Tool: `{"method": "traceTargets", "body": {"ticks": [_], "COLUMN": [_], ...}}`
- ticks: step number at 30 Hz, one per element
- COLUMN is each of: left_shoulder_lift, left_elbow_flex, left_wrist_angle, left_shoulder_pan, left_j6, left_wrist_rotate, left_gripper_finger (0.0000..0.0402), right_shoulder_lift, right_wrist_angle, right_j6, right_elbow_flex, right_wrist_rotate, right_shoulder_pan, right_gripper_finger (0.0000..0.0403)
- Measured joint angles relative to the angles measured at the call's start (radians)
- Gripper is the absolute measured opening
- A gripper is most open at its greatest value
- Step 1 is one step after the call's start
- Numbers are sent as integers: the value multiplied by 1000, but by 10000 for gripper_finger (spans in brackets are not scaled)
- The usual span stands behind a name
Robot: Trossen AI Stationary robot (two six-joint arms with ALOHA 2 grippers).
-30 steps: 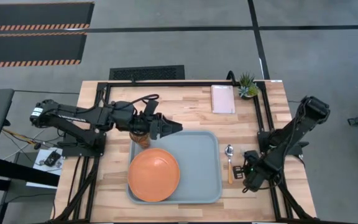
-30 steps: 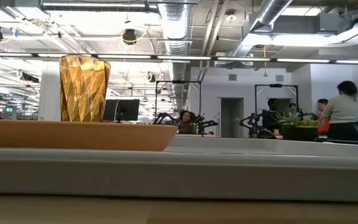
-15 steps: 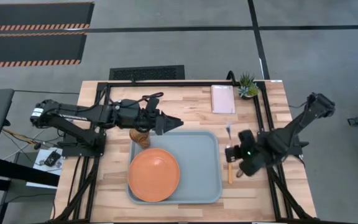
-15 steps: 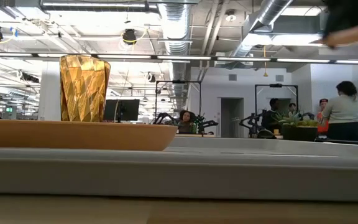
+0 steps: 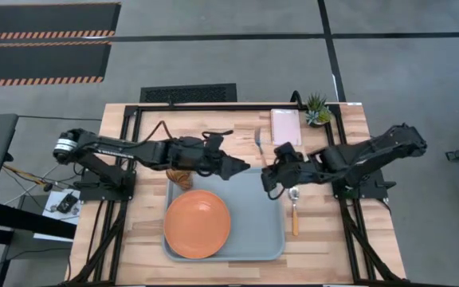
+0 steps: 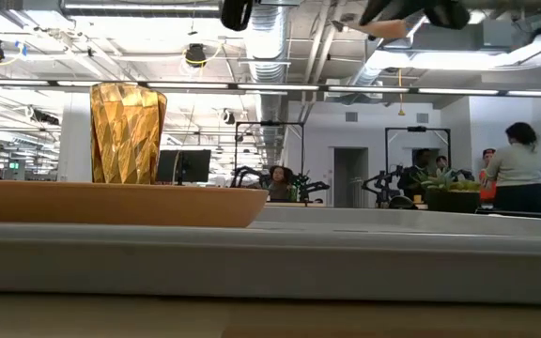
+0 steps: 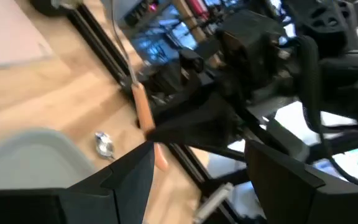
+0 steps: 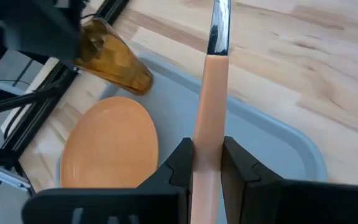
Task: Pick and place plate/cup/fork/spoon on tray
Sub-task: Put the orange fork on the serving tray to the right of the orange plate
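Right hand (image 5: 266,177), closed on the orange handle of the fork (image 5: 257,140), poised over the far right corner of the tray (image 5: 255,227). In the right wrist view the fork (image 8: 209,118) runs straight out between the two fingers (image 8: 173,168), handle clamped, tines pointing away; from above, its long axis lies roughly along the tray's short side, tines toward the table's far edge. Free tray floor lies directly below and toward the near side of this hand, but a long way down, right arm nearer. Plate (image 5: 198,224) rests in the tray's near left part; cup (image 5: 181,176) stands at the tray's far left corner. Spoon (image 5: 294,209) lies on the table (image 5: 142,231) just right of the tray, bowl away. Left hand (image 5: 238,167) hangs over the tray's far edge beside the cup, fingers parted and empty.
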Motion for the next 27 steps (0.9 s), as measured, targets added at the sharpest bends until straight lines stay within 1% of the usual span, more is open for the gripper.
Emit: {"method": "traceTargets", "body": {"ticks": [3, 8, 11, 14, 21, 27], "left_shoulder_lift": [8, 24, 34, 43, 54, 58], "left_elbow_flex": [2, 2, 1, 1, 0, 1], "left_wrist_angle": [-2, 13, 12, 18, -1, 14], "left_shoulder_pan": [0, 6, 21, 32, 50, 56], "left_j6": [9, 8, 1, -5, -6, -7], "left_wrist_rotate": [-73, -139, -134, -135, -128, -165], "left_gripper_finger": [235, 235, 235, 235, 235, 235], "right_shoulder_lift": [23, 52, 68, 79, 82, 82], "right_wrist_angle": [6, 90, 143, 156, 157, 129], "right_j6": [-28, -111, -153, -158, -158, -157], "right_elbow_flex": [18, 40, 41, 41, 41, 41], "right_wrist_rotate": [-7, -13, -27, -43, -46, -47], "right_shoulder_pan": [-12, -11, -11, -11, -11, -8], "right_gripper_finger": [58, 58, 58, 58, 58, 59]}}
